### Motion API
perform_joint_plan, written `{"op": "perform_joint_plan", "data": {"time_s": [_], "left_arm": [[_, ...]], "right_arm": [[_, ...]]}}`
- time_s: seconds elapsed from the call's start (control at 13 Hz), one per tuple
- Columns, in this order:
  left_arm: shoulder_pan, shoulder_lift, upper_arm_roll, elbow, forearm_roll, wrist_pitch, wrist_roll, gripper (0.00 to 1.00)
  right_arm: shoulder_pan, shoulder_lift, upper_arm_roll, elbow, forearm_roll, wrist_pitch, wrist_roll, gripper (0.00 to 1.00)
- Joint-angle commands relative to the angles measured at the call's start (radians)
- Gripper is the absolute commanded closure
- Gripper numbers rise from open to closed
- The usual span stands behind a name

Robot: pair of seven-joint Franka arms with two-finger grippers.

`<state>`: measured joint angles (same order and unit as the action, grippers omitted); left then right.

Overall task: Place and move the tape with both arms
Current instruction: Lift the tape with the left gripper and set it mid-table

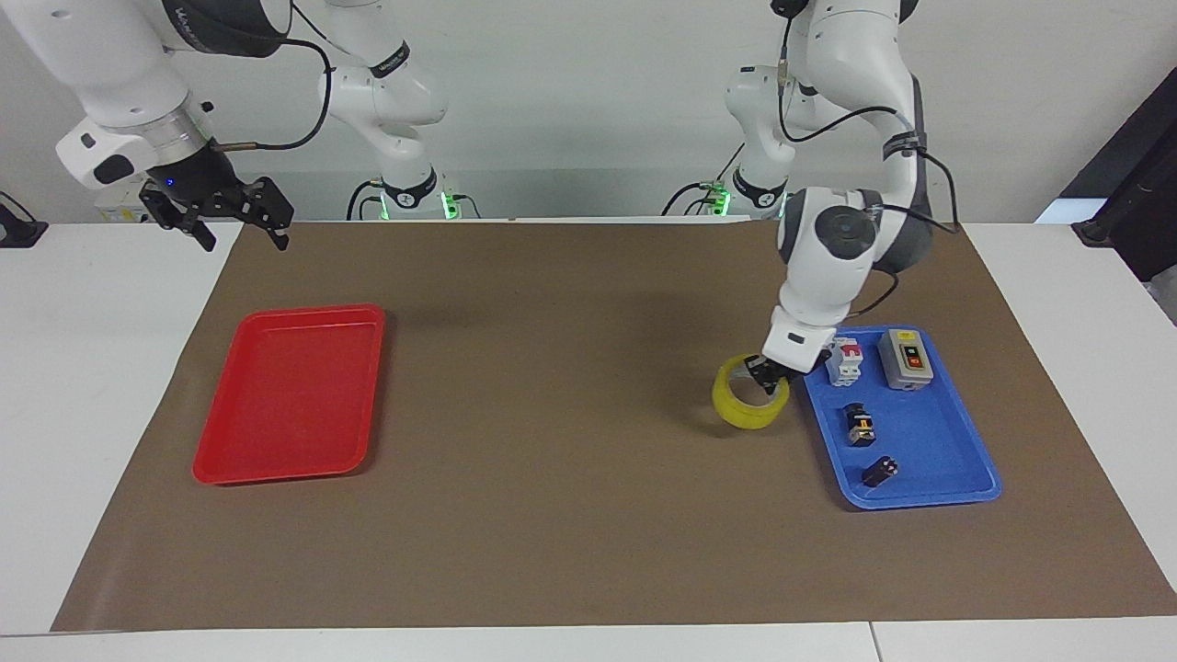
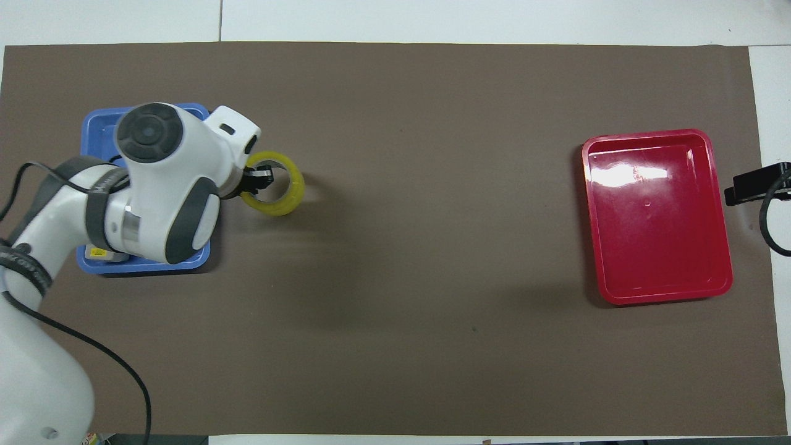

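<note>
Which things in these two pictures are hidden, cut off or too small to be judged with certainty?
- Blue tray, overhead view: the left arm covers most of it and all its parts but an end of the grey switch box.
- Right end effector, overhead view: cut off by the edge; only a black tip shows.
- Tape in the left end effector, facing view: whether the roll touches the brown mat is unclear.
- Two small black parts, facing view: too small to identify.
</note>
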<state>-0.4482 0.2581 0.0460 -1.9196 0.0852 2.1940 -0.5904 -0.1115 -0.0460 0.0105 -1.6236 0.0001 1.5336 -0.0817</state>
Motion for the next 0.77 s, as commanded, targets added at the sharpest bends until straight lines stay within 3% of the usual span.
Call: {"op": "perform_joint_plan", "data": {"time_s": [0.0,0.54,0.62,0.69], "left_arm": [[-0.131,0.117,0.017,0.097,0.085,0.042,-0.233,1.00],[-0.280,0.158,0.005,0.114,0.065,0.105,-0.252,1.00],[-0.280,0.158,0.002,0.113,0.065,0.105,-0.256,0.88],[-0.280,0.158,0.002,0.113,0.064,0.105,-0.259,0.59]], "right_arm": [[-0.011,-0.014,0.005,-0.015,0.021,0.002,-0.027,0.00],[-0.010,-0.014,0.005,-0.015,0.021,0.002,-0.027,0.00],[-0.005,-0.014,0.005,-0.015,0.021,0.003,-0.024,0.00],[-0.004,-0.015,0.006,-0.018,0.021,0.003,-0.023,0.00]]}}
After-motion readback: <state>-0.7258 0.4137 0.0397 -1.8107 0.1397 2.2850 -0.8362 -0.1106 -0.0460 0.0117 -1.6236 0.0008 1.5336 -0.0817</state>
